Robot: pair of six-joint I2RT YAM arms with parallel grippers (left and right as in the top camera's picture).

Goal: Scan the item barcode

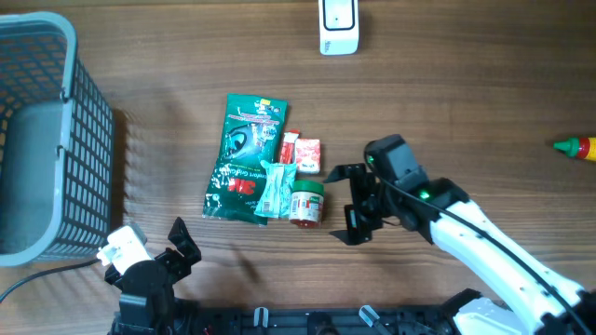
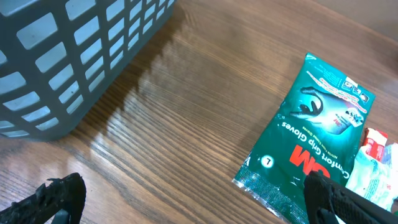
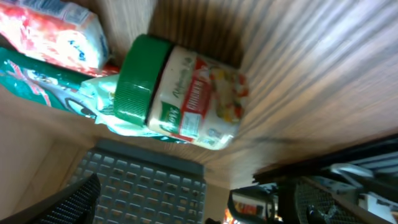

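A small jar (image 1: 305,203) with a green lid lies on its side in a cluster with a green glove pack (image 1: 244,156), a red carton (image 1: 308,154) and a pale green sachet (image 1: 277,189). A barcode shows on the jar's label. The white scanner (image 1: 338,26) stands at the far edge. My right gripper (image 1: 346,203) is open just right of the jar, its jaws not yet around it. In the right wrist view the jar (image 3: 180,96) fills the middle. My left gripper (image 1: 154,251) is open at the near left, empty, with the glove pack (image 2: 317,134) ahead of it.
A grey mesh basket (image 1: 37,140) stands at the left edge, also close in the left wrist view as the basket (image 2: 74,50). A small red and yellow bottle (image 1: 577,146) lies at the far right. Bare wood separates the cluster from the scanner.
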